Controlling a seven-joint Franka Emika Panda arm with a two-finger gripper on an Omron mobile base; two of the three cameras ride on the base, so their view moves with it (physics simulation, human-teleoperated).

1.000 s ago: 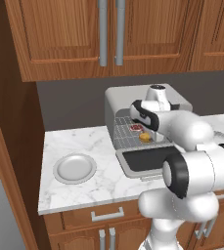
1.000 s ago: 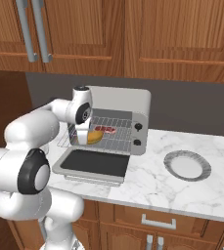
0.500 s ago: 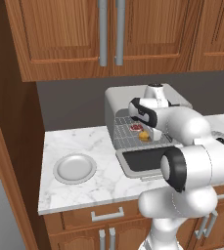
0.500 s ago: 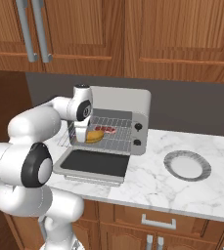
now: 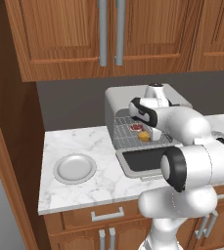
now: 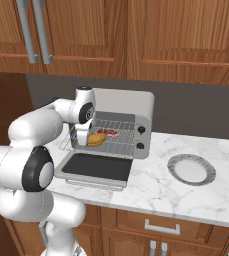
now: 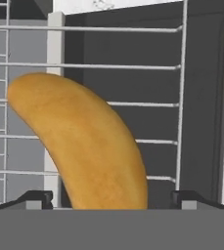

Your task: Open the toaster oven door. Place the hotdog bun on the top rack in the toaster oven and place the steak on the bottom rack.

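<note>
The tool (image 7: 111, 197) stood wide open, its fingertips (image 7: 37, 197) clear of the hotdog bun (image 7: 84, 141). The bun lay on a pulled-out wire rack (image 6: 118, 137) of the toaster oven (image 6: 128, 107), beside the steak (image 6: 109, 132), above the lowered door (image 6: 96, 167).

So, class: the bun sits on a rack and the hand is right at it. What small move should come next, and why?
Probably draw the hand straight back out of the toaster oven. Its fingertips stand wide on either side of the hotdog bun, which lies on the wire rack beside the steak, so it looks released. The door lies open, leaving room.
</note>
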